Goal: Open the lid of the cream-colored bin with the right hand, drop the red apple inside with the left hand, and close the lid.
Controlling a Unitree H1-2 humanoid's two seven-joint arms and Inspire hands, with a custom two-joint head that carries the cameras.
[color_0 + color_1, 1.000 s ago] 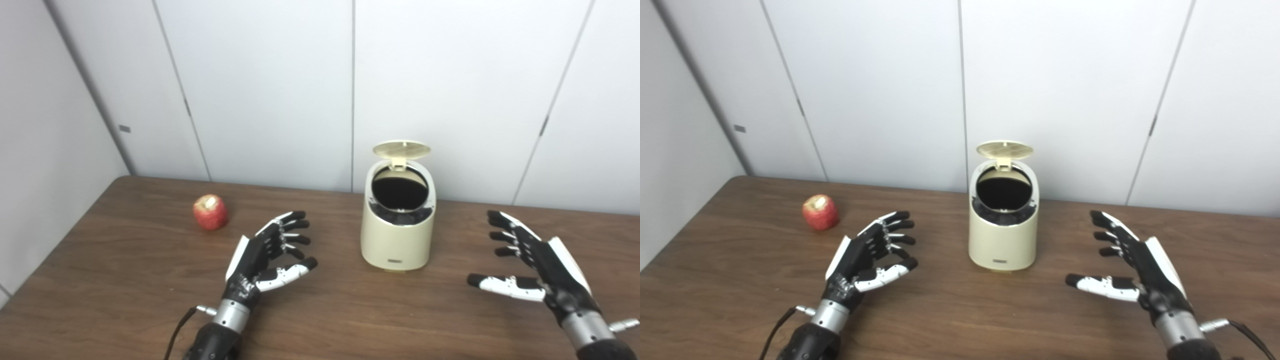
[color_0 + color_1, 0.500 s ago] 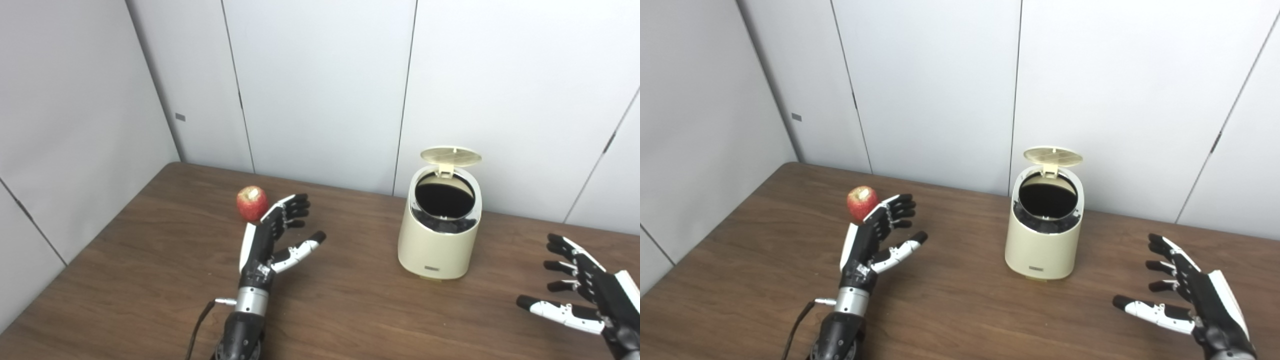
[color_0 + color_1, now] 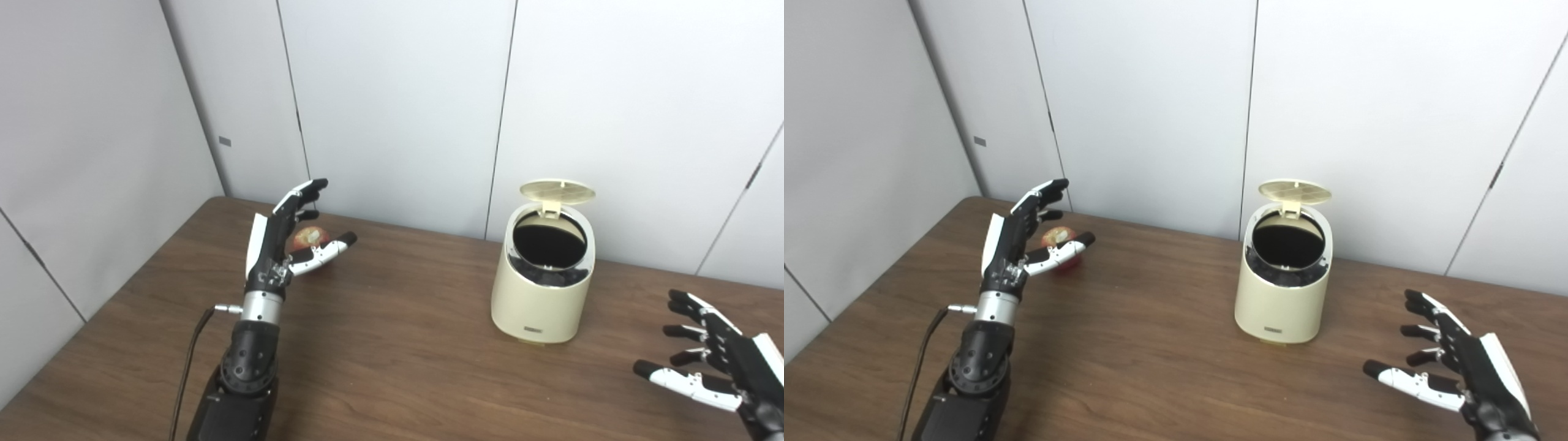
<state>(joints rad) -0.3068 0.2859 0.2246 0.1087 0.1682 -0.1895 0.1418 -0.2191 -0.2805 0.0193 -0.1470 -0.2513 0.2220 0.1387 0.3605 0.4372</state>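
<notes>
**Red apple behind an open left hand, bin lid up**

Red apple [image 3: 1061, 237] sits on the wooden table [image 3: 1164, 367] well to the left of the cream-colored bin [image 3: 1283, 288], near the table's far edge. Left hand [image 3: 1020, 242] is raised just in front of the apple, fingers spread and thumb out, partly hiding it (contact cannot be told). The bin's lid [image 3: 1295, 191] stands tipped up at the back, its dark mouth showing. Right hand [image 3: 1458, 361] hangs well to the bin's right and nearer the camera, fingers splayed, holding nothing.
</notes>
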